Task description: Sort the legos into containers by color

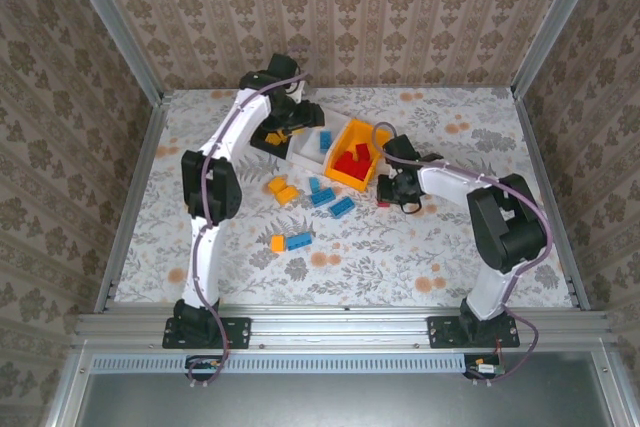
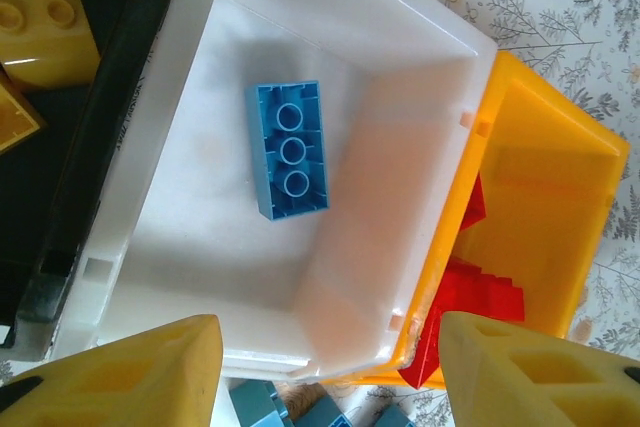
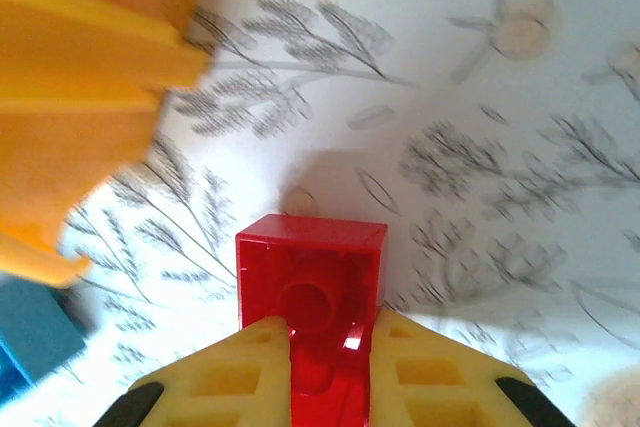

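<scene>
Item: red brick (image 3: 312, 267), pinched at its near end by the right hand (image 3: 327, 377), low over the bench (image 3: 500, 197). Destination: orange-yellow bin (image 3: 90, 47), just beside, ahead and left of that hand. Whether the brick is lifted clear is uncertain.

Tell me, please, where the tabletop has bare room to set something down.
Bare tabletop lies far right, beyond the orange-yellow bin, and along the near edge. Crowded: the middle, where loose blue bricks and orange-yellow bricks lie near that bin.
</scene>
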